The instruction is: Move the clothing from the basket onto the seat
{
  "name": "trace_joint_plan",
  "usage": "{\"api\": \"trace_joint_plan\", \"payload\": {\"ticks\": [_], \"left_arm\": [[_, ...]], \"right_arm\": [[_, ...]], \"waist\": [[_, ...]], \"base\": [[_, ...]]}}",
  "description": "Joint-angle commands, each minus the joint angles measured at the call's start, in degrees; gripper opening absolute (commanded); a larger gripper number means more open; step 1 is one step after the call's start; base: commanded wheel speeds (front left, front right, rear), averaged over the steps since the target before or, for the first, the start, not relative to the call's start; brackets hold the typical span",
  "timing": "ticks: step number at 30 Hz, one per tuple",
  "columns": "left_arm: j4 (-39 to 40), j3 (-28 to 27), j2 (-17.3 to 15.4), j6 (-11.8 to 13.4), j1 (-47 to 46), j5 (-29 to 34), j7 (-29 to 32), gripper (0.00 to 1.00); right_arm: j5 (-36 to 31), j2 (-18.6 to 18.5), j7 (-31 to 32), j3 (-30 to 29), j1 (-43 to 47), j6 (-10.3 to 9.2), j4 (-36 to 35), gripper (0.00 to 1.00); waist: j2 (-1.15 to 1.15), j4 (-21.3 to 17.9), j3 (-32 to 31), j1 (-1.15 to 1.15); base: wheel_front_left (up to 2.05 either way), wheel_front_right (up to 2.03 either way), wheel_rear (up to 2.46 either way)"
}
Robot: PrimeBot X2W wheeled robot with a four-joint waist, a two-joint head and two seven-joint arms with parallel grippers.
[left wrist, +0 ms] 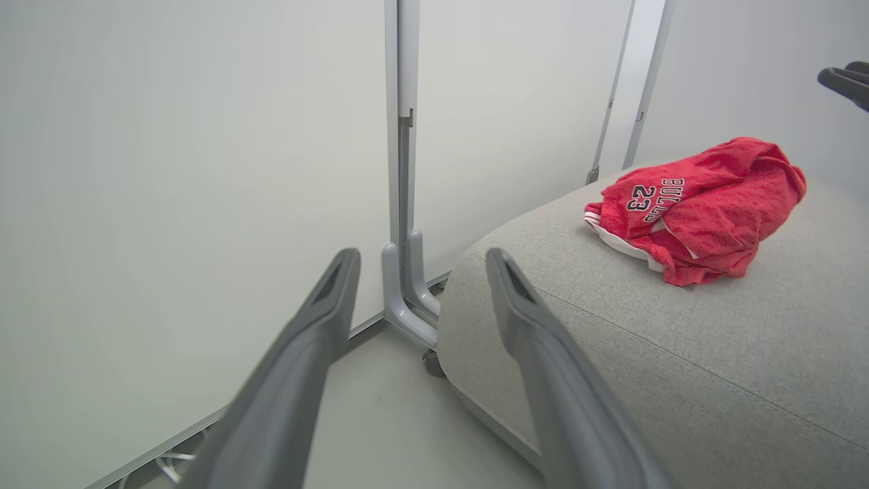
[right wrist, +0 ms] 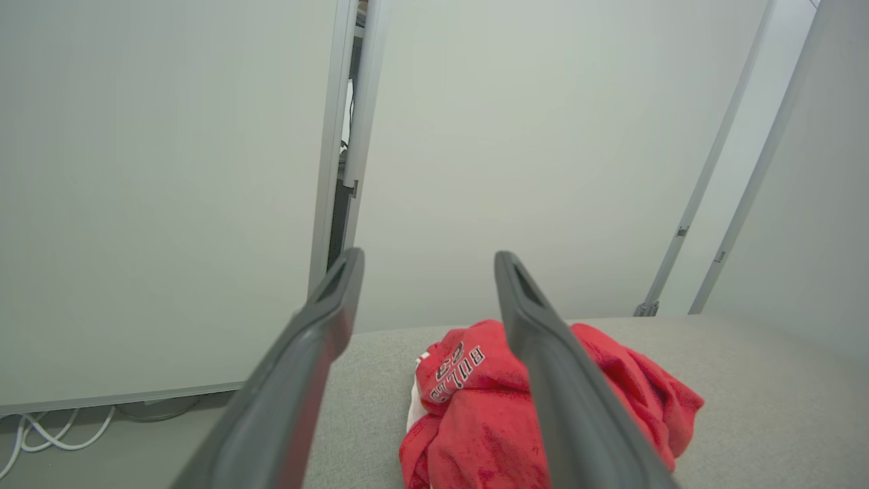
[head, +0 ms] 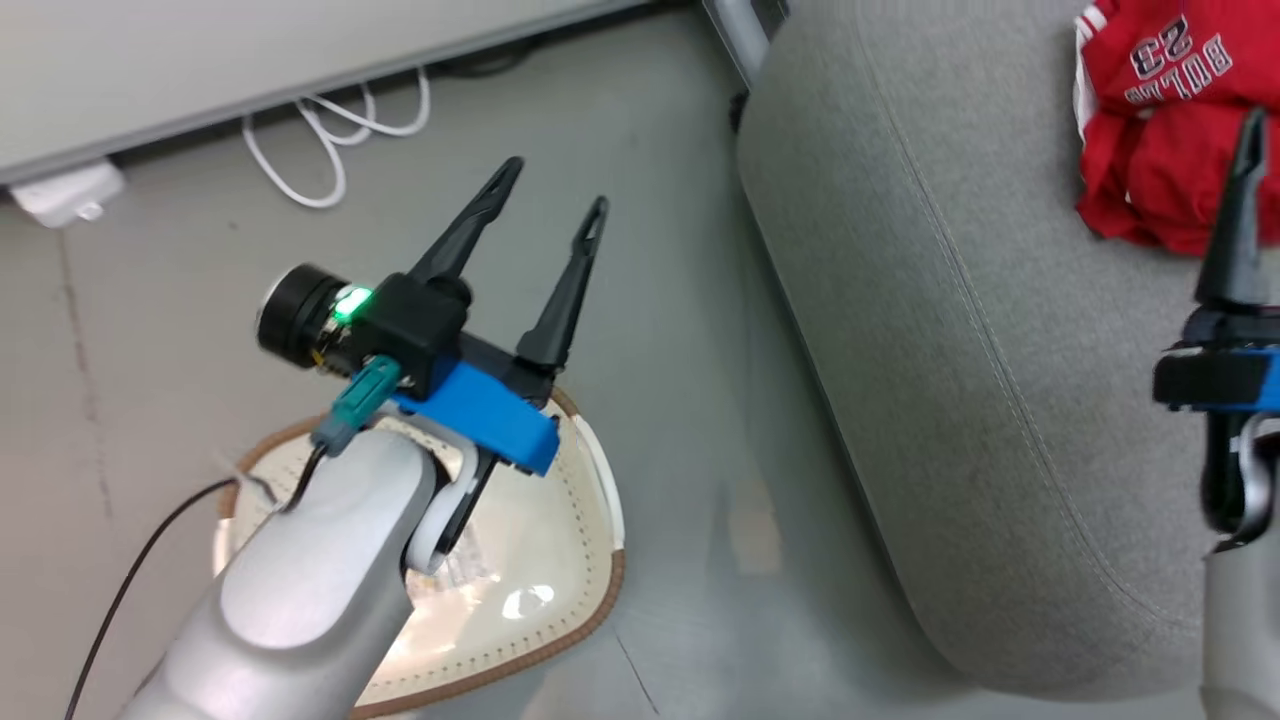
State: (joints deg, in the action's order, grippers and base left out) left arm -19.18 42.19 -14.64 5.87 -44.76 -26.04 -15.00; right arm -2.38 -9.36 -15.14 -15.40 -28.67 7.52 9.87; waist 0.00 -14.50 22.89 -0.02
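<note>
The basket sits on the grey floor under my left forearm, its pale bottom showing. The clothing, a red heap lettered "BULLS 23", lies on the seat. My right gripper hangs just above it without touching, its 2 fingers spread and released. My left gripper is spread too, over the floor, well apart from the heap. White cables loop below a pale wall panel.

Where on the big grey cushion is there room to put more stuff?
The seat is bare from its rounded edge beside the floor across to the red clothing. It is crowded only where that clothing sits bunched.
</note>
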Motion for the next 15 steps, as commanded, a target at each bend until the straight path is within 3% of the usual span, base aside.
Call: {"api": "trace_joint_plan", "payload": {"ticks": [1,9,15], "left_arm": [[0.52,-1.27,-0.26,0.23,1.71,0.3,-0.22,1.0],[3.84,-13.84,0.19,0.89,11.89,2.27,-0.21,1.0],[5.02,-21.04,2.02,-0.87,19.51,4.67,-0.21,1.0]], "right_arm": [[0.48,0.33,0.01,1.08,1.3,-0.07,-0.56,1.0],[1.99,1.08,0.01,9.97,4.72,-0.06,-1.91,1.0],[3.15,2.29,0.01,13.31,8.56,-0.06,-1.47,1.0]], "waist": [[0.0,3.52,-4.03,0.02],[0.0,8.41,-9.61,0.02],[0.0,11.15,-13.28,0.02]], "base": [[0.0,0.0,0.0],[0.0,0.0,0.0],[0.0,0.0,0.0]]}}
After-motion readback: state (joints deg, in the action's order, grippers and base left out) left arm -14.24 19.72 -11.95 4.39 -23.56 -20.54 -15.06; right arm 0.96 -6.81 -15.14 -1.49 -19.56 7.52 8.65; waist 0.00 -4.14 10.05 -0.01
